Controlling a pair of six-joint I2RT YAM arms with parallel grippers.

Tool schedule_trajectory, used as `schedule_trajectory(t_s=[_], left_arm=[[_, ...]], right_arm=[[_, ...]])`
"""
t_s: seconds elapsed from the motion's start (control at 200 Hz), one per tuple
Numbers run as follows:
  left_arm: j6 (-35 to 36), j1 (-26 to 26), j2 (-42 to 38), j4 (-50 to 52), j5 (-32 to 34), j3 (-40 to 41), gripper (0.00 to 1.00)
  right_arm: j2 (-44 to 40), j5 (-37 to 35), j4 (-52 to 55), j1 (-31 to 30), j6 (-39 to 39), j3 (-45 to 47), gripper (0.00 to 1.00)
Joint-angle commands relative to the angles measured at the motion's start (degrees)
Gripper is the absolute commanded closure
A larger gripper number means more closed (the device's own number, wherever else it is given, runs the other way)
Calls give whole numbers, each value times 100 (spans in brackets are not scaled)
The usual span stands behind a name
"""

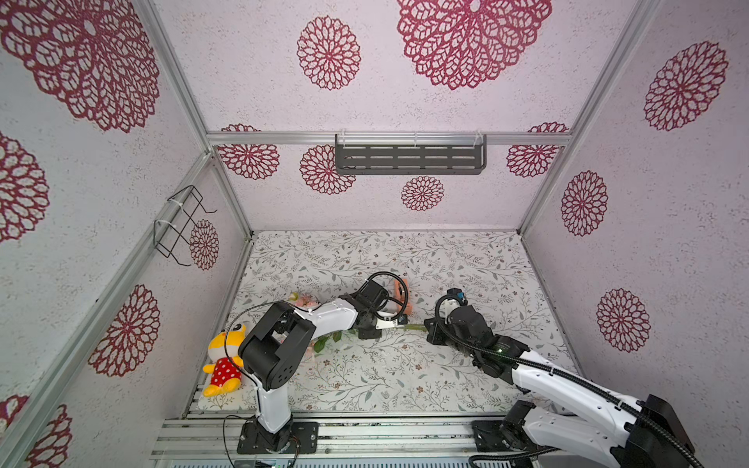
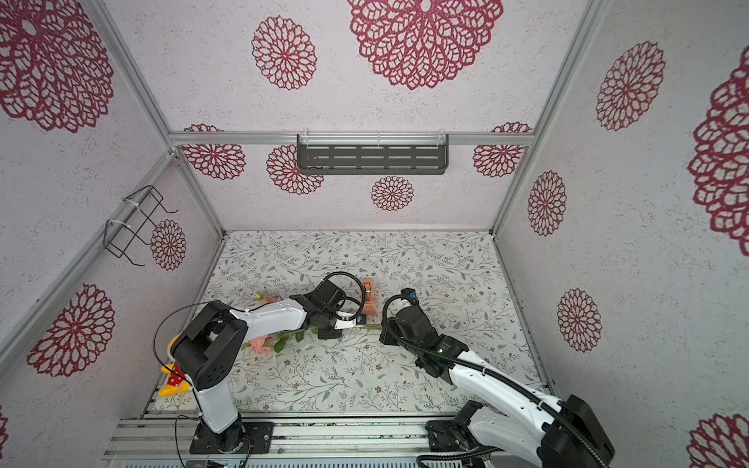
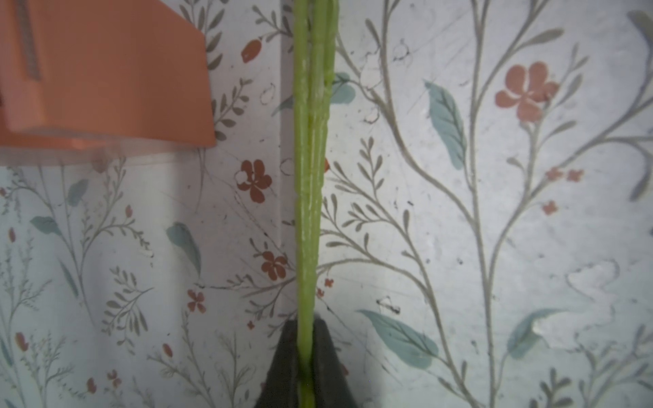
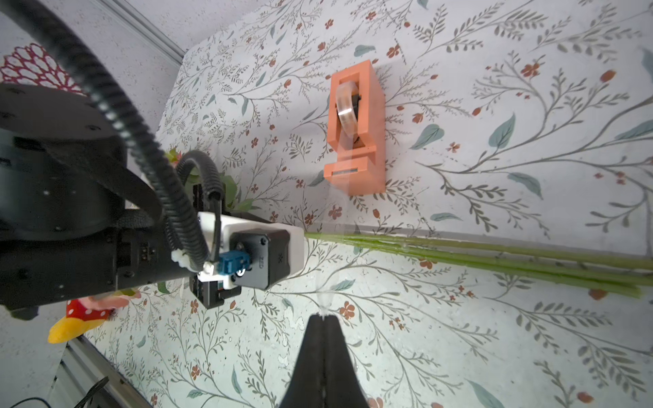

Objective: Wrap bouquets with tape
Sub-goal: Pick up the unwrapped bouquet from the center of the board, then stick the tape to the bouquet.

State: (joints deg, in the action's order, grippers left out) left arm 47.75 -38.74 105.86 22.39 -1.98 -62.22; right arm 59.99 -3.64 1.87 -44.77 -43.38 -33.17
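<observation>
The bouquets lie across the patterned table as one bunch, with pink blooms (image 1: pixel 304 300) at the left and long green stems (image 1: pixel 414 327) running right. My left gripper (image 3: pixel 306 335) is shut on the stems (image 3: pixel 311 176), close to the orange dispenser (image 3: pixel 106 70). The tape roll (image 4: pixel 344 106) sits in that dispenser (image 4: pixel 357 134) just behind the stems (image 4: pixel 494 254). A clear strip of tape runs from the dispenser across the stems to my right gripper (image 4: pixel 323 318), which is shut on its end. In both top views the right gripper (image 1: pixel 430 330) is at the stems' right end.
A yellow plush toy in a red dotted dress (image 1: pixel 223 360) lies at the table's front left, beside the left arm's base. A wire rack (image 1: pixel 182 227) hangs on the left wall and a dark slotted shelf (image 1: pixel 409 158) on the back wall.
</observation>
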Motion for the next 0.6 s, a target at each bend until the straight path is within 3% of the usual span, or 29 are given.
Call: schedule_trajectory(t_s=[0.0,0.245,0.595], left_arm=[[-322,40,-222,272,-23,-292,100],[-978,295,-292,949,-989,-1028,100],[-1361,390,-447,1536,-1624,-1429,100]], right_arm=[[131,502,-700,-50,-194,166,100],[256,266,-663,-279,-311,307,100],[609,-233,-1372,-475,-244,958,100]])
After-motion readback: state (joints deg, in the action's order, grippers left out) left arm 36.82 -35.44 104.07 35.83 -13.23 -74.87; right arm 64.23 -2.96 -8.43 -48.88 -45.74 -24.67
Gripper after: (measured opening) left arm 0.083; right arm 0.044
